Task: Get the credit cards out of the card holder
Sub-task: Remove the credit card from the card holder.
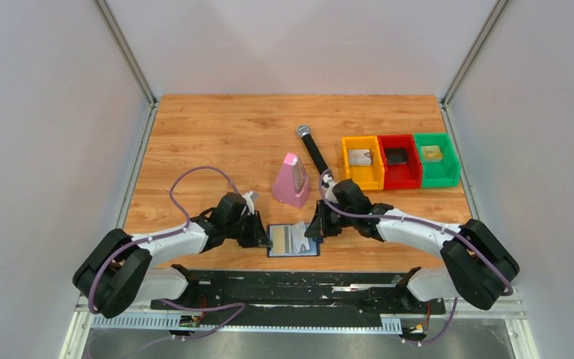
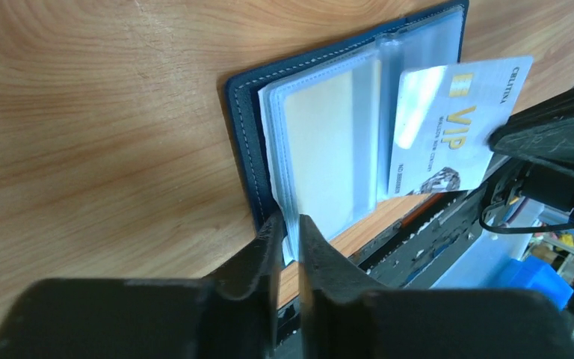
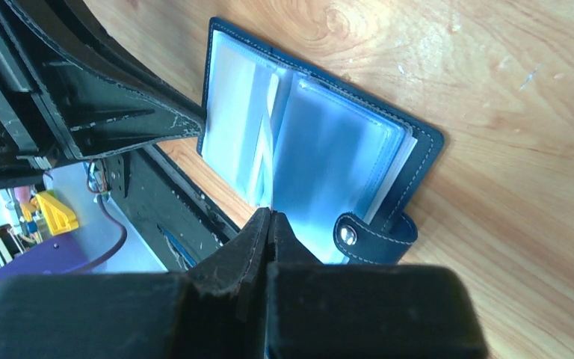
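The navy card holder (image 1: 293,241) lies open at the table's near edge, its clear sleeves (image 2: 329,149) fanned up. One tan-gold credit card (image 2: 318,142) sits inside a sleeve. A white VIP credit card (image 2: 456,127) sticks out to the right, its left end clear of the sleeves. My right gripper (image 3: 271,215) is shut on that card's far edge, and its finger (image 2: 545,138) shows in the left wrist view. My left gripper (image 2: 291,228) stands with its jaws a narrow gap apart, the sleeves' corner lying in that gap. The snap tab (image 3: 374,235) lies beside the right fingertips.
A pink metronome (image 1: 292,179) and a black microphone (image 1: 314,149) stand behind the holder. Yellow (image 1: 362,161), red (image 1: 398,159) and green (image 1: 435,158) bins sit at the back right. The black base rail (image 1: 299,288) runs just below the table's near edge.
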